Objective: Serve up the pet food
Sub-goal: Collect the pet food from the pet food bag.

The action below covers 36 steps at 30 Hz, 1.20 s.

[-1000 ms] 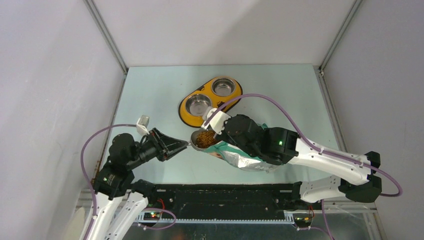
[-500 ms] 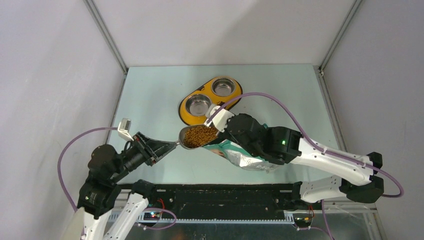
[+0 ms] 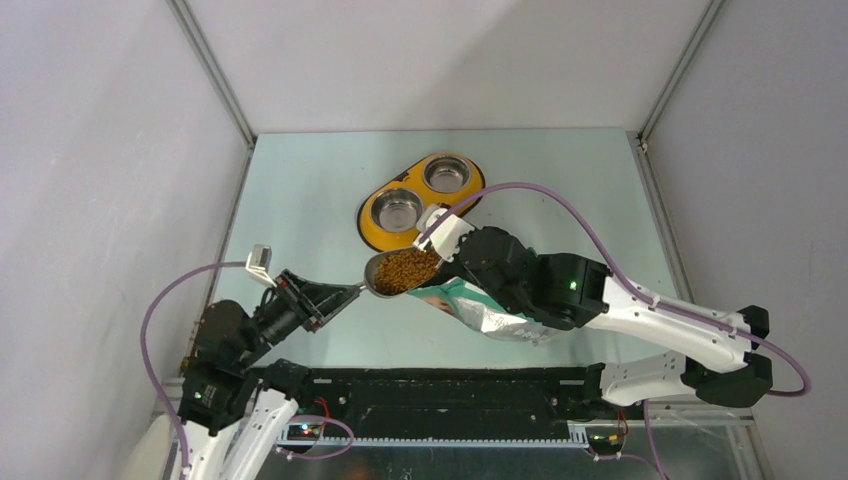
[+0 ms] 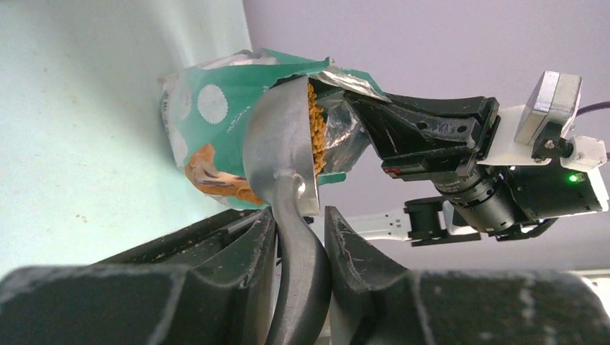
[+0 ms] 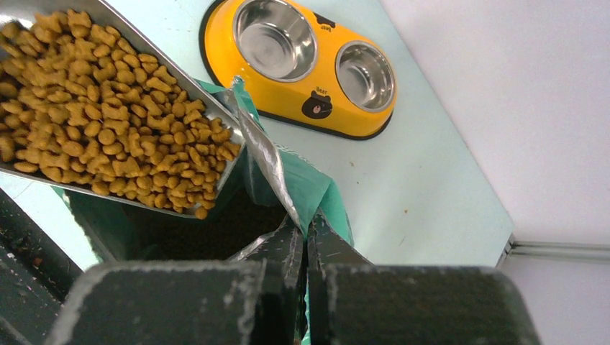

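The left gripper [image 4: 298, 223] clamps the scoop [image 4: 277, 144] by its handle; the scoop, heaped with pet food [image 5: 108, 129], hangs at the bag [image 5: 320, 194] mouth. The right gripper [image 5: 306, 241] pinches the bag's rim. Beyond stands a yellow two-bowl feeder [image 5: 288, 97].

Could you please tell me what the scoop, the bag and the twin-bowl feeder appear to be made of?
The scoop looks like brushed metal: dull grey sheen. The bag seems foil-lined plastic film: silver and crinkled inside, printed teal outside. The feeder has a glossy yellow base, probably plastic, holding two mirror-bright, steel-looking bowls.
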Each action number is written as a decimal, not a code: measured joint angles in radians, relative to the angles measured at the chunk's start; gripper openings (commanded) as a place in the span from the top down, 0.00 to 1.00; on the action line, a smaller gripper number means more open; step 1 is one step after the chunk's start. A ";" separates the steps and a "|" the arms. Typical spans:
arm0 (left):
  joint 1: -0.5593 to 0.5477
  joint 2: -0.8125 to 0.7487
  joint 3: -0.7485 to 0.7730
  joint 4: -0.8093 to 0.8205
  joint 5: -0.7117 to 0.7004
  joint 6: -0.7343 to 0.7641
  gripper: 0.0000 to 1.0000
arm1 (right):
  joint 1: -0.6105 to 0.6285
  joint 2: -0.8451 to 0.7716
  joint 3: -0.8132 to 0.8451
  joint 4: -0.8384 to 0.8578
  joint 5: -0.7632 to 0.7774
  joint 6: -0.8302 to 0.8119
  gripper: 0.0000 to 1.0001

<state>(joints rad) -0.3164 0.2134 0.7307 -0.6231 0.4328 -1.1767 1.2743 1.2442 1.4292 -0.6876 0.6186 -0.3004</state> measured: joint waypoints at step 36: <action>-0.006 -0.211 -0.500 0.581 0.021 -0.361 1.00 | -0.011 -0.026 -0.009 0.010 0.048 0.047 1.00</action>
<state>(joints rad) -0.3222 0.0025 0.2306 -0.0425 0.4534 -1.5379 1.2629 1.2179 1.4204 -0.6781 0.6666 -0.2531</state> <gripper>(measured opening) 0.298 0.009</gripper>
